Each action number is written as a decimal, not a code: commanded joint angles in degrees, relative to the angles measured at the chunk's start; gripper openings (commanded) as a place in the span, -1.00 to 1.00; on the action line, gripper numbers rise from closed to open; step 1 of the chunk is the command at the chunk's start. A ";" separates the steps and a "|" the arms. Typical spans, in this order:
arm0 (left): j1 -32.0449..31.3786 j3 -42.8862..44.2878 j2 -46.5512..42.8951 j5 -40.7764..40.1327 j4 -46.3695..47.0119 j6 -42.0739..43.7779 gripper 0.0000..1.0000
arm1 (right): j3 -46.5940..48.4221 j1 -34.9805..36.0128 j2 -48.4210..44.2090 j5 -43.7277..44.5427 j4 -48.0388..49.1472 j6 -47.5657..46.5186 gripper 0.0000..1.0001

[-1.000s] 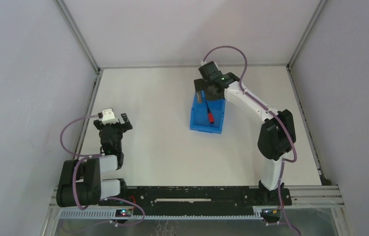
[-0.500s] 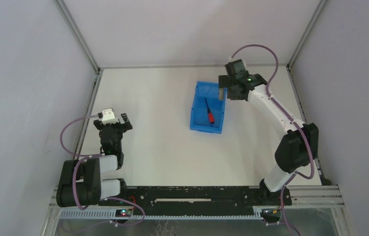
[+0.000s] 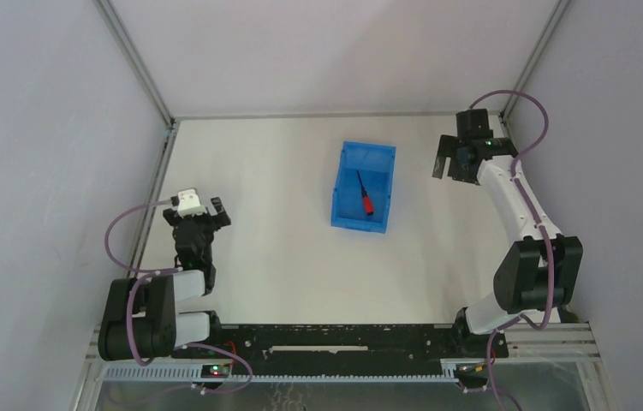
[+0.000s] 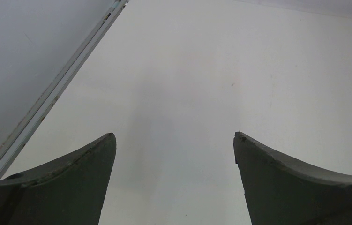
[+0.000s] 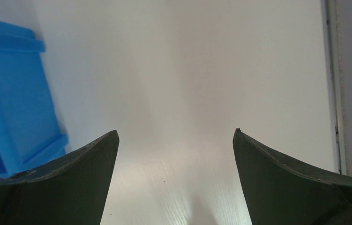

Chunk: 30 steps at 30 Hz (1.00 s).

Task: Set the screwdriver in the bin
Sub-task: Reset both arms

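Note:
The blue bin stands at the middle back of the table. The screwdriver, with a red handle and thin black shaft, lies inside it. My right gripper is open and empty, over bare table to the right of the bin, apart from it. In the right wrist view the gripper points at bare table and the bin shows at the left edge. My left gripper is open and empty at the left side of the table; its wrist view shows only bare table.
Grey walls enclose the table on three sides, with metal rails along the left edge and the right edge. The arm bases sit on a black rail at the near edge.
My right gripper has swung from above the bin's far end to the right, away from the bin. The screwdriver stays lying in the bin. The left arm has not moved.

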 commanded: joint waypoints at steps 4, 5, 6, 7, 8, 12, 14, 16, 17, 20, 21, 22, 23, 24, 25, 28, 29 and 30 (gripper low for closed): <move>-0.34 2.17 -0.57 -0.89 2.08 0.90 1.00 | -1.72 -5.98 -2.66 -4.13 2.52 -7.14 0.99; -0.26 2.17 -0.57 -0.82 2.06 0.92 1.00 | -2.11 -6.89 -2.83 -5.73 3.25 -8.05 0.99; -0.30 2.21 -0.57 -0.81 2.07 0.90 1.00 | -2.38 -7.96 -2.94 -7.49 3.70 -8.82 0.99; -0.28 2.17 -0.57 -0.82 2.08 0.90 1.00 | -2.39 -8.61 -2.99 -8.98 3.99 -9.39 0.99; -0.29 2.17 -0.59 -0.85 2.08 0.90 0.99 | -2.48 -9.19 -3.12 -10.41 4.17 -9.86 0.99; -0.28 2.17 -0.60 -0.90 2.07 0.94 1.00 | -2.63 -10.36 -3.51 -12.72 4.76 -10.77 0.99; -0.31 2.17 -0.58 -0.87 2.03 0.90 1.00 | -2.65 -10.51 -3.69 -12.96 4.55 -11.13 0.99; -0.33 2.19 -0.57 -0.88 2.08 0.90 1.00 | -2.82 -10.51 -3.91 -13.12 4.74 -11.33 0.99; -0.32 2.18 -0.57 -0.89 2.08 0.90 1.00 | -3.01 -10.51 -4.08 -13.06 5.02 -11.33 0.99; -0.28 2.18 -0.57 -0.86 2.08 0.90 1.00 | -3.19 -10.60 -4.44 -12.68 5.74 -11.33 0.99; -0.33 2.17 -0.57 -0.83 2.08 0.90 1.00 | -3.19 -10.60 -4.48 -12.74 5.79 -11.33 0.99; -0.29 2.17 -0.57 -0.87 2.08 0.90 1.00 | -3.18 -10.60 -4.55 -12.85 5.83 -11.33 0.99; -0.29 2.17 -0.57 -0.88 2.08 0.90 1.00 | -3.19 -10.60 -4.57 -12.92 5.83 -11.33 0.99; -0.34 2.19 -0.57 -0.89 2.08 0.90 1.00 | -3.19 -10.60 -4.53 -12.96 5.86 -11.33 0.99; -0.29 2.22 -0.57 -0.90 2.08 0.91 1.00 | -3.18 -10.60 -4.49 -12.96 5.80 -11.33 0.99; -0.32 2.18 -0.57 -0.84 2.08 0.90 1.00 | -3.17 -10.60 -4.17 -13.83 5.74 -11.33 0.99; -0.31 2.19 -0.59 -0.85 2.03 0.90 1.00 | -3.19 -10.60 -4.09 -13.87 5.79 -11.33 0.99; -0.32 2.21 -0.57 -0.82 2.05 0.90 1.00 | -3.18 -10.61 -4.01 -13.85 5.94 -11.33 0.99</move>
